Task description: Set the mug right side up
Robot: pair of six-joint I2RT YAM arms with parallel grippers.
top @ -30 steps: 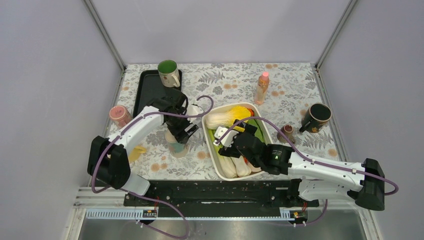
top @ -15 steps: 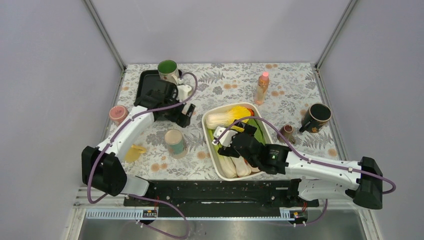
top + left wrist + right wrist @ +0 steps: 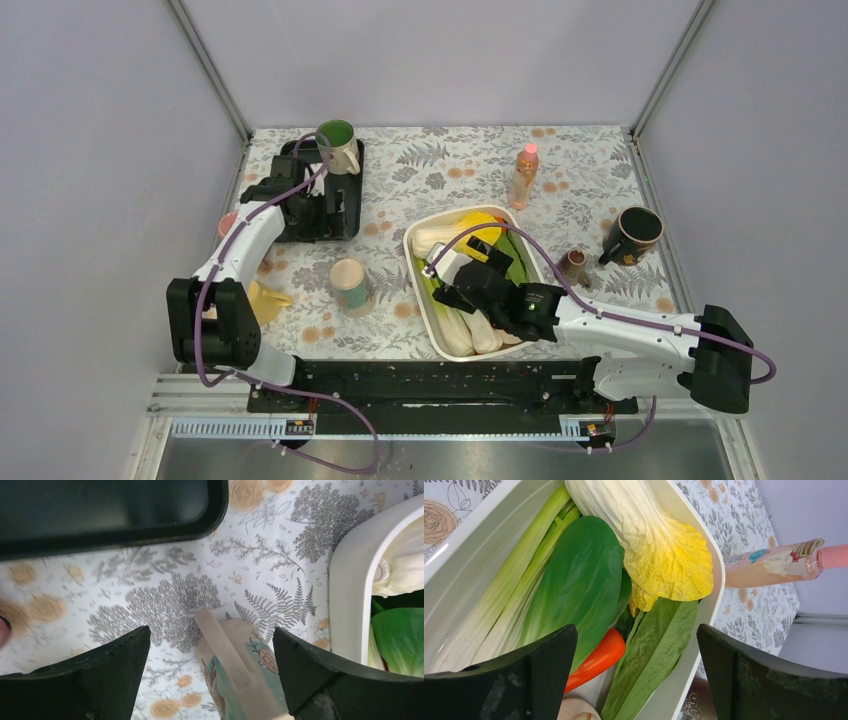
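The mug (image 3: 350,286) is beige with a teal leaf pattern and stands on end on the floral table, left of the white tub. Its upper face looks plain beige; I cannot tell if that is the opening or the base. In the left wrist view the mug (image 3: 240,675) shows its handle between my fingers but well below them. My left gripper (image 3: 322,208) is open and empty over the right part of the black tray (image 3: 290,185), apart from the mug. My right gripper (image 3: 455,287) is open and empty above the vegetables in the white tub (image 3: 425,320).
A cream mug with a green inside (image 3: 338,146) stands at the tray's far end. A pink cup (image 3: 228,226), a yellow object (image 3: 265,300), a pink bottle (image 3: 524,175), a black mug (image 3: 634,233) and a small brown cup (image 3: 573,266) stand around. The tub holds cabbage (image 3: 649,540), greens and a red pepper (image 3: 599,657).
My left gripper has let go of the mug and pulled back up and left to over the black tray. The mug stays standing. My right gripper shifted slightly left over the tub.
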